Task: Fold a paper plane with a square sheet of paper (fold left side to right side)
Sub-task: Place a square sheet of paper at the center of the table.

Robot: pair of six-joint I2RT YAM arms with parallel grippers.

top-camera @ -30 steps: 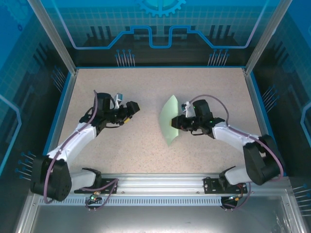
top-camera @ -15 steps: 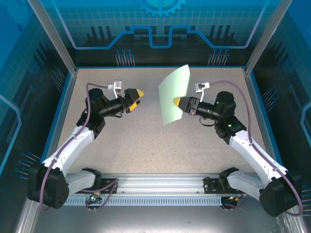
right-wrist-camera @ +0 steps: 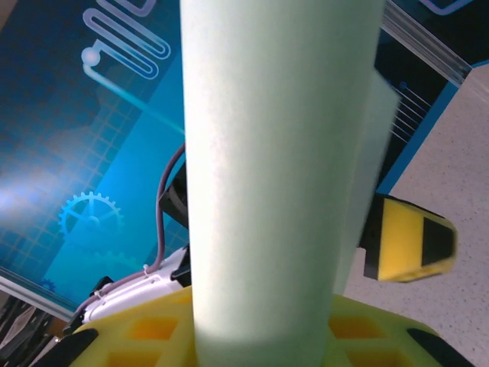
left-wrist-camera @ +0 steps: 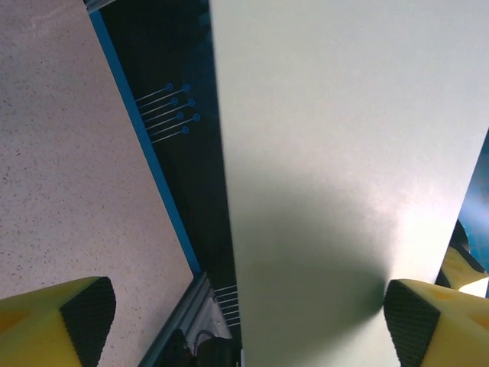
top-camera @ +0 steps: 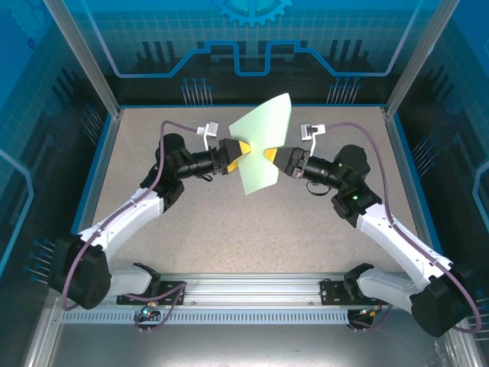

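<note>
Right gripper (top-camera: pixel 270 156) clamped narrowly on the square sheet of paper (top-camera: pixel 263 126), which stands curved and upright above the table (top-camera: pixel 229 222) at upper centre. Left gripper (top-camera: pixel 243 148) gapes wide, its fingers straddling the sheet's left edge. Open tabletop extends toward the lower frame.

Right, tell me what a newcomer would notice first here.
The pale green sheet stands out, held upright in the air above the middle of the table. The right gripper pinches it from the right side. The left gripper faces it from the left, open, with the sheet between its fingers.
</note>
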